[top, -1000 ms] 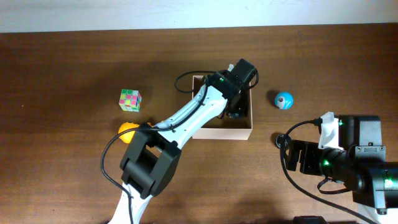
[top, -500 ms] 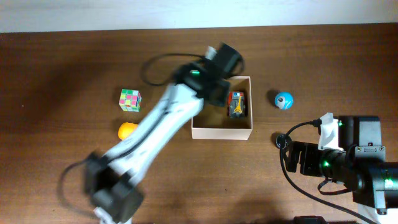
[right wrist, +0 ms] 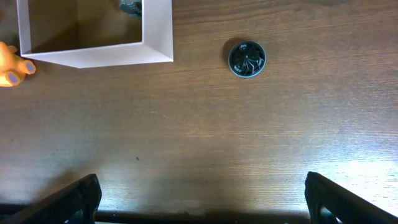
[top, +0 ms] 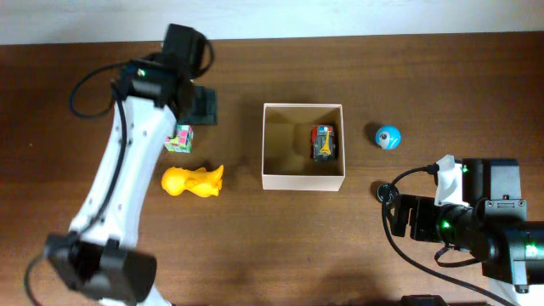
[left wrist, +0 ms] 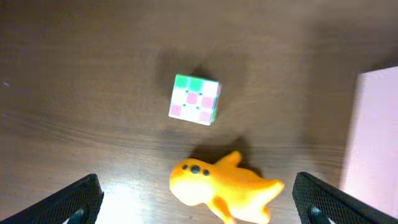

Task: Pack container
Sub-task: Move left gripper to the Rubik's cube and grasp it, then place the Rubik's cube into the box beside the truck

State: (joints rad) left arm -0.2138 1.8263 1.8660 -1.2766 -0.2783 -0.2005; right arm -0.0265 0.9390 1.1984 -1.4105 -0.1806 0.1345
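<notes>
The overhead view runs from left to right. The white left arm reaches to the upper left, and its black left gripper (top: 202, 104) hangs just above a small cube (top: 178, 136) tiled in pink, green and white squares. Below the cube lies a smooth, glossy yellow-orange animal toy (top: 193, 180). At centre is the container (top: 303, 181), a square open box with thin white walls and a matt tan floor. It rests flat on the dark, grained wooden table (top: 425, 76). A small toy car (top: 323, 142) lies against the container's right wall. Just right of the box is a blue ball (top: 387, 135) with a white spot.

The left wrist view shows black fingertips (left wrist: 81, 198) in both lower corners, spread wide with nothing between them. It also shows dark dots on the animal toy's head.

In the right wrist view the right gripper (right wrist: 202, 199) is likewise spread wide and empty. The box's near corner is at upper left, and a dark round object (right wrist: 247, 58) sits beside it. This is not the ball.
</notes>
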